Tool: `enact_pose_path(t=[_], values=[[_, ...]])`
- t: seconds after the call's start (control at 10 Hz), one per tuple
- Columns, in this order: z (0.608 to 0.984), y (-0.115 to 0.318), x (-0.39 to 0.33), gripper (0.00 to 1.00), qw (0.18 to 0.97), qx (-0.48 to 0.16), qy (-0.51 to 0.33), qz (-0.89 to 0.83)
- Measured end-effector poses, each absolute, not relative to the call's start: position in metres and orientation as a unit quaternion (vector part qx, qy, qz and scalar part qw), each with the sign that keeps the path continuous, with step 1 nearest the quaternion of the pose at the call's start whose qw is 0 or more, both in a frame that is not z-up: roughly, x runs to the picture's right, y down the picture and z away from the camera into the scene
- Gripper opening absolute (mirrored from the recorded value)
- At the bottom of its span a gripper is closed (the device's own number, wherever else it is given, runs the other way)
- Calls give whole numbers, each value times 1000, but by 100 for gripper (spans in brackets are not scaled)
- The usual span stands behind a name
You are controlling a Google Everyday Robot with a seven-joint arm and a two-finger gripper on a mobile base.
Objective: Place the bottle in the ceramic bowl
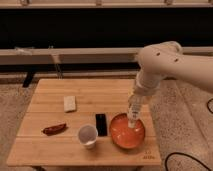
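Note:
The orange-red ceramic bowl (120, 138) sits on the wooden table at the front right. My gripper (133, 109) hangs from the white arm that reaches in from the right, above the bowl's right half. It is shut with no bottle in it, and its fingertips hang well above the bowl.
A white cup (88, 135) stands left of the bowl, with a flat black object (101, 124) between them. A dark red object (54, 129) lies at the front left, and a pale rectangular block (70, 103) lies farther back. The wooden table (50, 150) stands before a dark wall.

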State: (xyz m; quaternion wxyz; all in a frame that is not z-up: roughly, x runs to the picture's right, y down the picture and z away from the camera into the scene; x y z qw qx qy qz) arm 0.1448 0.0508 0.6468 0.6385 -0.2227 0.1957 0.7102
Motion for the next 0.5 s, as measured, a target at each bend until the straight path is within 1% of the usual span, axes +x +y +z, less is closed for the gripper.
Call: enact_pose_path(t=[0.2, 0.5], values=[[653, 69, 137, 0, 640, -243, 208, 699], [661, 84, 131, 1, 642, -261, 215, 688]])
